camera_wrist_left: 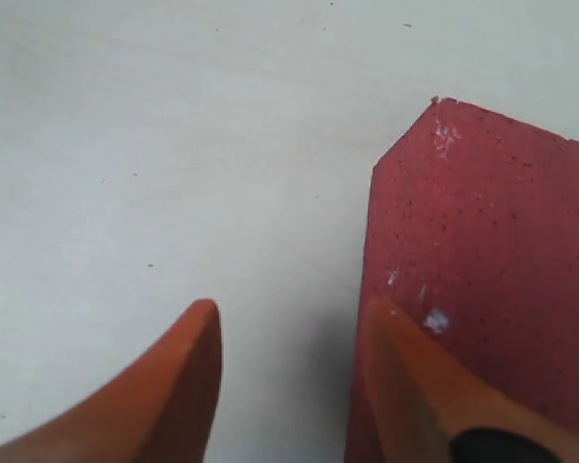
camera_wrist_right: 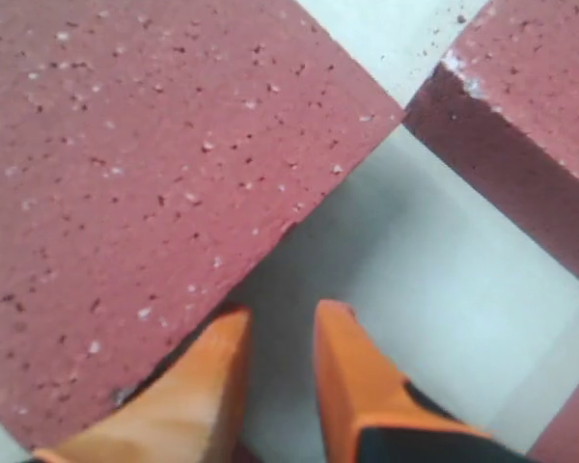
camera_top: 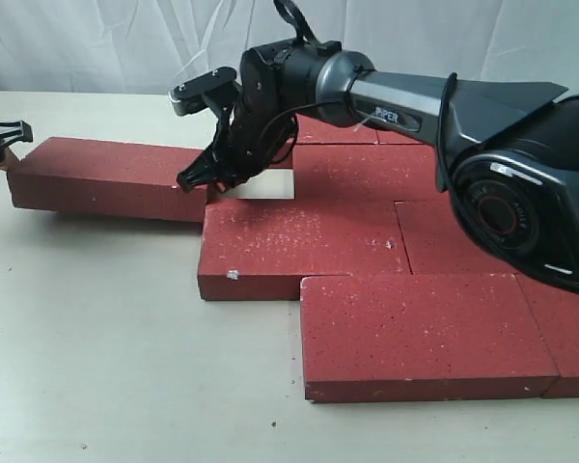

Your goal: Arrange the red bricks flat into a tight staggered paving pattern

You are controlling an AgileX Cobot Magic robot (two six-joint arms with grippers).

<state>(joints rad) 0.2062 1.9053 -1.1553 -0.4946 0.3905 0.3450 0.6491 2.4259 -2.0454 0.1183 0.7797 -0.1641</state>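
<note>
Several red bricks lie flat in staggered rows on the right of the table. One loose red brick lies to their left, apart from the rows. My right gripper points down into the bare gap between the loose brick and the rows. Its fingers stand slightly apart with nothing between them, one beside a brick's edge. My left gripper sits at the loose brick's far left end. It is open, one finger over the brick's corner, the other over the table.
A white curtain hangs behind the pale table. The right arm stretches across the back rows of bricks. The front brick lies near the table's front edge.
</note>
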